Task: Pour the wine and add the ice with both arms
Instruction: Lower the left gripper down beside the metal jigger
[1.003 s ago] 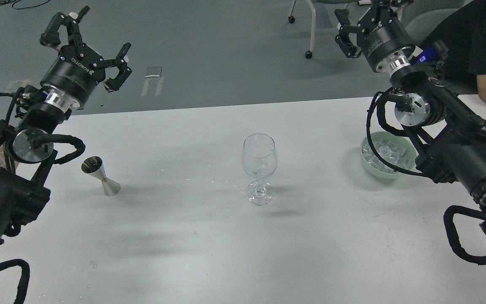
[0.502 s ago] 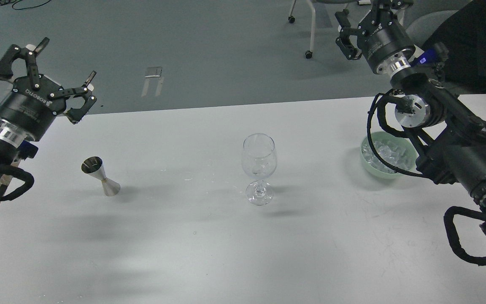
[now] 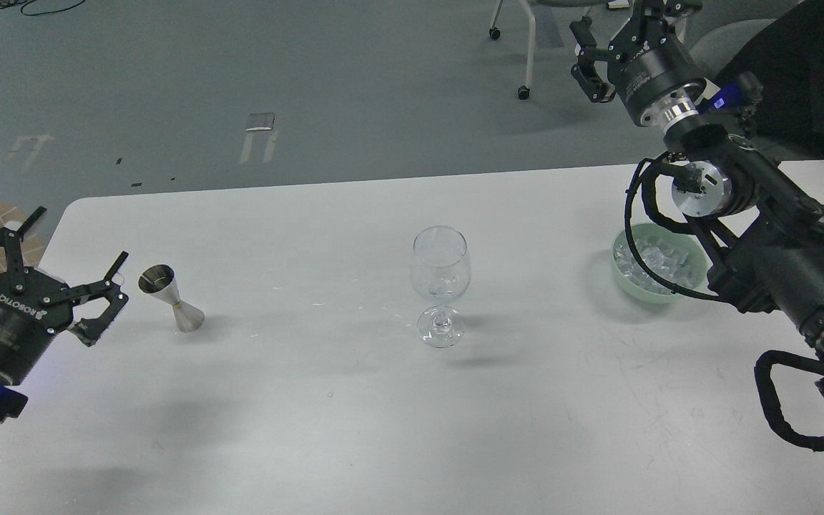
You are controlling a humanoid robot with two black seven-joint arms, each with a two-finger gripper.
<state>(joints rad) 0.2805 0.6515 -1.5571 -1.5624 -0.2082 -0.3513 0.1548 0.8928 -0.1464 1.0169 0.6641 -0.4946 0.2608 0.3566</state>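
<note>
At the far left, the left gripper (image 3: pixel 47 261), a black multi-finger hand marked ROBOTIQ, is held well above the table's left edge with its fingers (image 3: pixel 101 304) spread wide and nothing between them. Just to its right, apart from the fingertips, a small silver double-cone metal jigger (image 3: pixel 169 299) stands slightly tilted on the white table (image 3: pixel 312 415); whether it holds the wine cannot be told.

Near the table's middle a clear stemmed wine glass (image 3: pixel 440 282) stands upright, well apart from the jigger. Faint glints show low in its bowl, but whether that is liquid, ice or reflection is not clear.

Farther right, near the table's far right side, a pale green round bowl (image 3: pixel 623 275) holds the ice (image 3: pixel 659 259), a heap of small clear, whitish cubes. The black right arm (image 3: pixel 777 257) with its silver ring joints and looping cable crosses in front of the bowl's right part, hiding some of it.

The right gripper (image 3: pixel 616 32) is raised high beyond the table's far edge, over the grey floor, near a white chair leg (image 3: pixel 528 50) on castors. Its fingers are cut partly by the upper edge and seen dark against the background, so I cannot tell whether they are spread or pressed together.
</note>
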